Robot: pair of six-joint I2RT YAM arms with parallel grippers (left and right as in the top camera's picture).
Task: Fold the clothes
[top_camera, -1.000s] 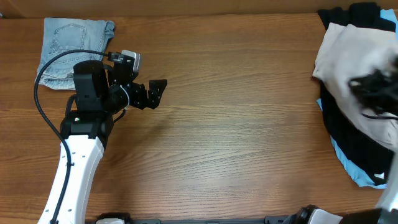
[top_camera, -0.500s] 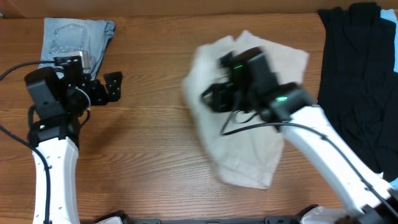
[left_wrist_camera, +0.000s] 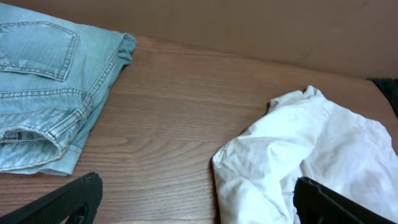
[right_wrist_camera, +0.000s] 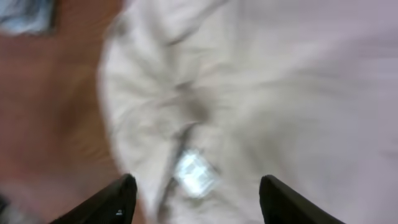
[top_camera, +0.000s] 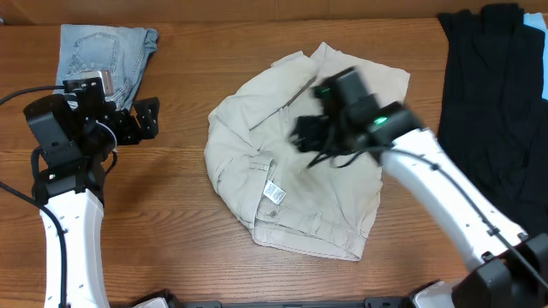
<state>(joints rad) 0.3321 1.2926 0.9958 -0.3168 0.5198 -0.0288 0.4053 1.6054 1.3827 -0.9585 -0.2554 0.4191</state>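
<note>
Shifted from far right to mid-tabletop (top_camera: 171, 248): large, crumpled pale beige cotton shorts (top_camera: 291, 175), small white label (top_camera: 273, 192) facing up. Right gripper (top_camera: 310, 137) over them, blurred, jaws wide apart, empty. Left gripper (top_camera: 144, 120) spread wide, empty, beside faded light-blue denim shorts (top_camera: 103, 56).

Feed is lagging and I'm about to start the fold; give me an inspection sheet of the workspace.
Surface: wooden table, no damage seen.
Job's things: beige shorts crumpled mid-table, unfolded, white label showing.
Clutter: denim shorts far left; black garments far right.
Tools: left tool open, off the cloth, near the denim; right tool open, above the beige shorts.
Cables: black cable along left arm, away from the cloth.
Surroundings: brown backdrop behind table.
</note>
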